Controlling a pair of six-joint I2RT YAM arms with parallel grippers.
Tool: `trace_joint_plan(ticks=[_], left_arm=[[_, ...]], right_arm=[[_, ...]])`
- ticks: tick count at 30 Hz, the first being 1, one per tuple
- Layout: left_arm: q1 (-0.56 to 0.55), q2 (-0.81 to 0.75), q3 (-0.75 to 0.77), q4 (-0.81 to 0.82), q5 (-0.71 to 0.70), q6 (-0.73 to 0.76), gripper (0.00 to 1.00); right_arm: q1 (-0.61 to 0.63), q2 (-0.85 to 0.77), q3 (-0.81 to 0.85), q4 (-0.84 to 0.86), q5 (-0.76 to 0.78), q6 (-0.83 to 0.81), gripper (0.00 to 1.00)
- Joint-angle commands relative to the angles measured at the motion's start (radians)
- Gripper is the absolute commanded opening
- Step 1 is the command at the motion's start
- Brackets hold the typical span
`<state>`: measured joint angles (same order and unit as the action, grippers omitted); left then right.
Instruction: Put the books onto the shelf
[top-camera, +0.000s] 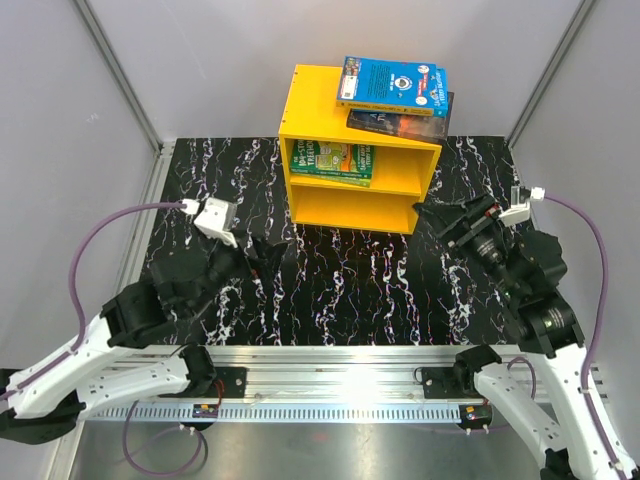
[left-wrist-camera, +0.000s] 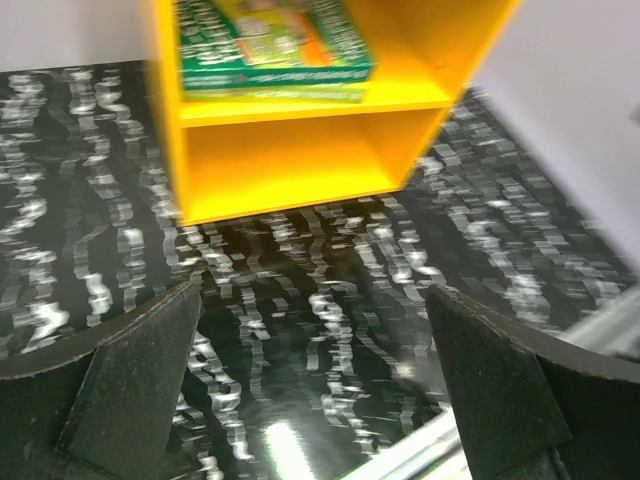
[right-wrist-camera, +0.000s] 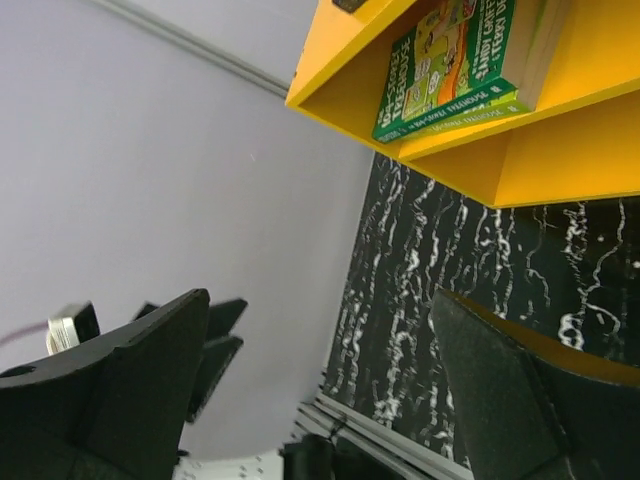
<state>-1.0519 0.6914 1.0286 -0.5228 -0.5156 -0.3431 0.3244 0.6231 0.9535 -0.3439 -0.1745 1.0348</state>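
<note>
**A:** Where are the books?

**B:** All on the shelf (top-camera: 312, 100). Two green books (top-camera: 332, 160) lie flat, one on the other, in its upper compartment, spines toward the open front. A stack lies on the flat top: a dark book (top-camera: 402, 123) at the bottom and blue books (top-camera: 392, 82) over it.

**A:** Does that stack sit square?

**B:** No. It sits on the right half of the top. The dark book's corner juts past the shelf's right edge.

**A:** And the shelf itself?

**B:** It stands upright at the far middle of the black, white-veined table (top-camera: 350, 295), open side facing the arms.

**A:** The grippers?

**B:** The left gripper (top-camera: 262, 255) is high over the table, in front of the shelf and to its left, apart from it. Its jaws are spread wide with nothing between them. Its wrist view looks between the fingers at both compartments and the green books. The right gripper (top-camera: 432, 212) is also high over the table, in front of the shelf and to its right, clear of it. Its jaws also gape wide and hold nothing.

**A:** Anything else?

**B:** A metal rail (top-camera: 340, 365) runs along the near edge and carries both arm bases. A purple cable (top-camera: 100, 235) loops to each wrist.
</note>
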Motion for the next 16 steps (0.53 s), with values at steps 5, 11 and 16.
trace_joint_plan(ticks=[5, 11, 16], left_arm=[[0.001, 0.007, -0.051, 0.041, -0.289, 0.15, 0.99], [0.004, -0.138, -0.268, 0.207, -0.453, 0.263, 0.99], [0.07, -0.179, -0.375, 0.282, -0.474, 0.283, 0.99]], right_arm=[[-0.001, -0.221, -0.12, -0.148, 0.086, -0.225, 1.0], [-0.002, -0.499, -0.323, -0.129, 0.161, -0.284, 1.0], [-0.001, -0.487, -0.346, -0.144, 0.17, -0.295, 1.0]])
